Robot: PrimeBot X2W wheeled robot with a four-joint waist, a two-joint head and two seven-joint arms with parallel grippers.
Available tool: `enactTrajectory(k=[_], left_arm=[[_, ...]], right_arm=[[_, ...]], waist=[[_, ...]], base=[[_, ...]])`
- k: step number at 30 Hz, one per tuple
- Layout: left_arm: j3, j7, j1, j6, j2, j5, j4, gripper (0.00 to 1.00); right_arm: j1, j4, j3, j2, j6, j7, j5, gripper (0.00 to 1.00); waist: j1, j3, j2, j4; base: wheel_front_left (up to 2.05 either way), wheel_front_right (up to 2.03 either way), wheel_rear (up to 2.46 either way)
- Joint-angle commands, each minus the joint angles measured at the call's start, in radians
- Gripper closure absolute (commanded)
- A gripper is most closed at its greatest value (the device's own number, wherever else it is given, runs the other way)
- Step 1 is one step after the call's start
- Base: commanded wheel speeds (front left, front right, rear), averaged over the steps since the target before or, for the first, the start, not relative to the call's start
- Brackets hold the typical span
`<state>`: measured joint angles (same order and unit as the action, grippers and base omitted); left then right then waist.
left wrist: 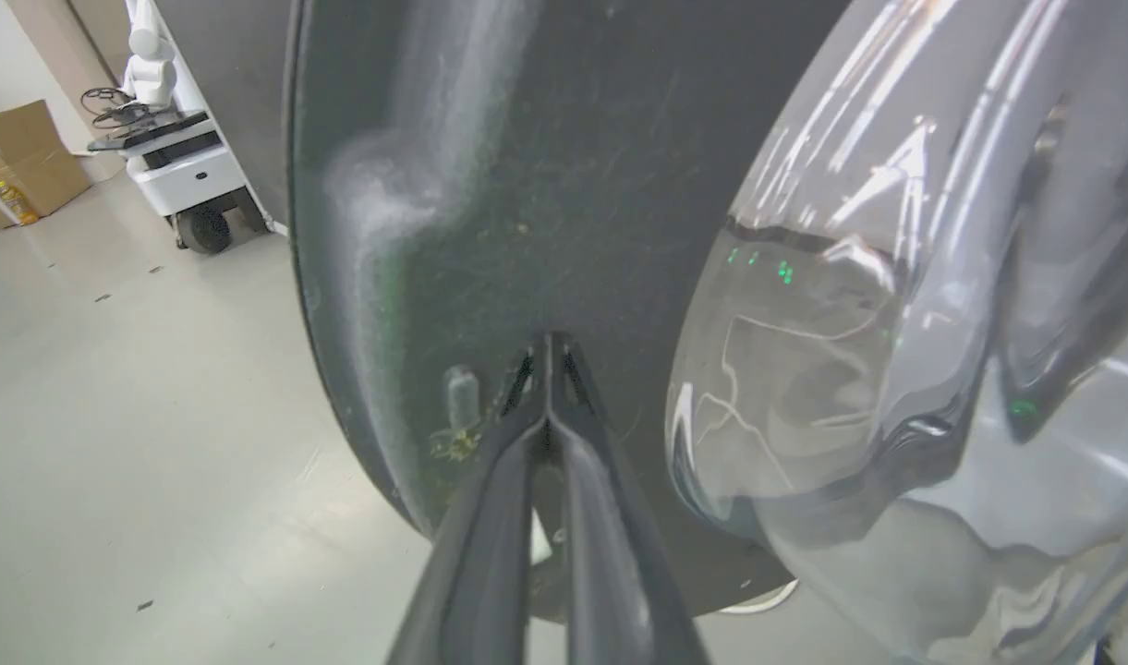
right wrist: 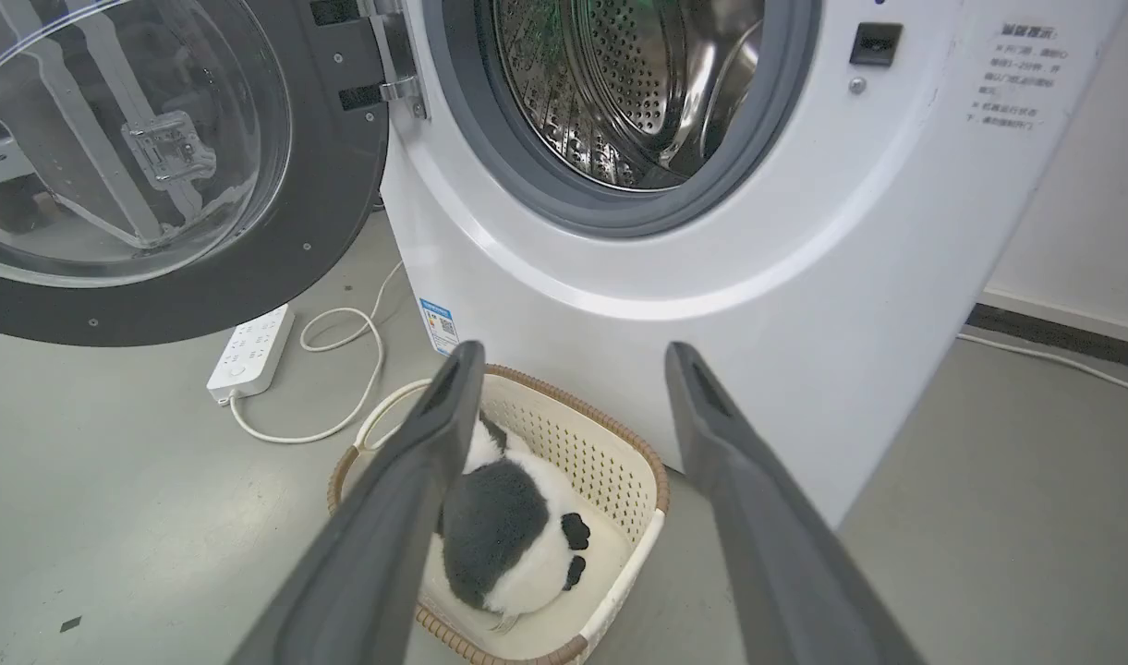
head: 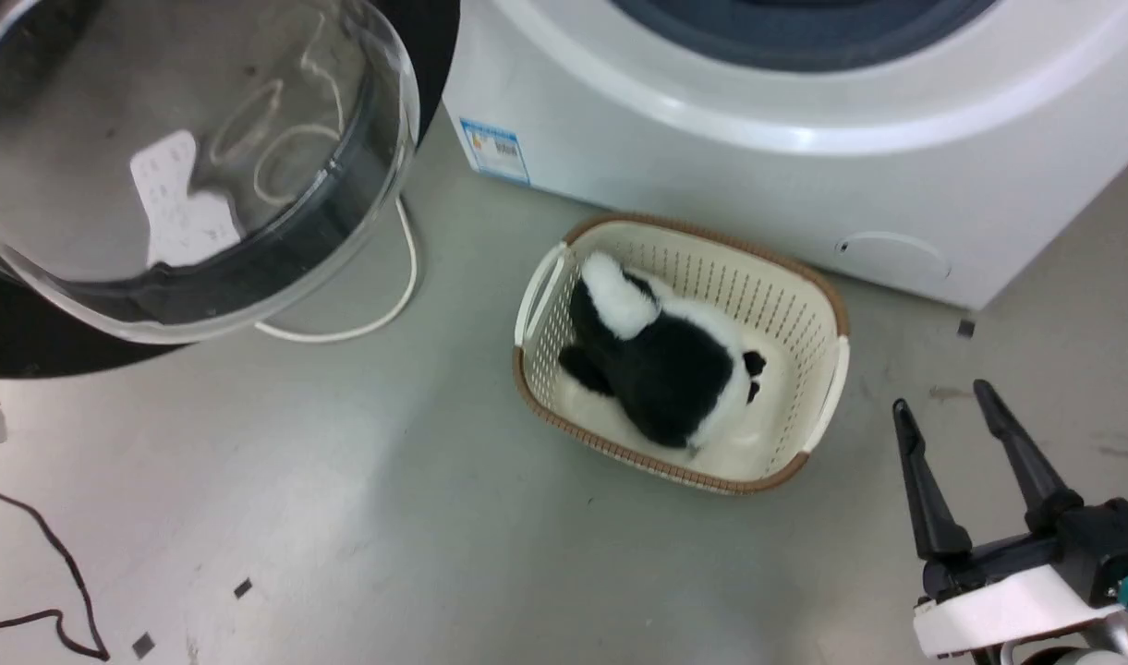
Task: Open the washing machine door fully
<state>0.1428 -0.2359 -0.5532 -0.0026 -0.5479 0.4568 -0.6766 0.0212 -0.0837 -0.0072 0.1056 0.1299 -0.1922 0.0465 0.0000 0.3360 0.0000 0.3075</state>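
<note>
Drum mouth (right wrist: 637,102) unobstructed; door (right wrist: 333,212) stands aside left, basket (right wrist: 610,462) crowds the floor (right wrist: 111,480) below.

Even light; glare streaks the door (left wrist: 859,212).

Plush panda (head: 661,369) in basket (head: 808,305) — power strip (right wrist: 251,353), cable (head: 369,319)

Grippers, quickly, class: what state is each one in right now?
Left gripper: jaws closed, holding nothing, tips at the washing machine door's black rim.
Right gripper: jaws open, empty.
</note>
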Motion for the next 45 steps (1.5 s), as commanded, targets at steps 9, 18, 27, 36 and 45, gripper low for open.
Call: enactTrajectory(k=[9, 18, 27, 36, 45], left_arm=[[0.013, -0.025, 0.175, -0.002, 0.167, -0.048, 0.269, 1.0], [-0.061, -0.026, 0.383, -0.018, 0.31, -0.127, 0.518, 1.0], [-0.107, -0.026, 0.564, 0.011, 0.404, -0.178, 0.642, 1.0], [-0.179, -0.026, 0.653, 0.024, 0.451, -0.26, 0.664, 0.0], [-0.23, -0.026, 0.685, 0.021, 0.474, -0.291, 0.653, 0.0]], right_arm=[[-0.034, 0.05, -0.039, -0.04, 0.001, -0.043, 0.001, 0.0], [-0.059, 0.078, -0.06, -0.054, 0.001, -0.057, -0.006, 0.0], [-0.081, 0.093, -0.045, -0.055, 0.001, -0.063, 0.022, 0.0], [-0.097, 0.111, -0.04, -0.055, 0.001, -0.066, 0.044, 0.0], [-0.113, 0.137, -0.034, -0.055, 0.001, -0.069, 0.06, 0.0]], waist=[[0.0, -0.175, 0.0, -0.026], [0.0, -0.294, 0.0, -0.1], [0.0, -0.336, 0.0, -0.216], [0.0, -0.333, 0.0, -0.276], [0.0, -0.334, 0.0, -0.291]], base=[[0.0, 0.0, 0.0], [0.0, 0.0, 0.0], [0.0, 0.0, 0.0], [0.0, 0.0, 0.0], [0.0, 0.0, 0.0]])
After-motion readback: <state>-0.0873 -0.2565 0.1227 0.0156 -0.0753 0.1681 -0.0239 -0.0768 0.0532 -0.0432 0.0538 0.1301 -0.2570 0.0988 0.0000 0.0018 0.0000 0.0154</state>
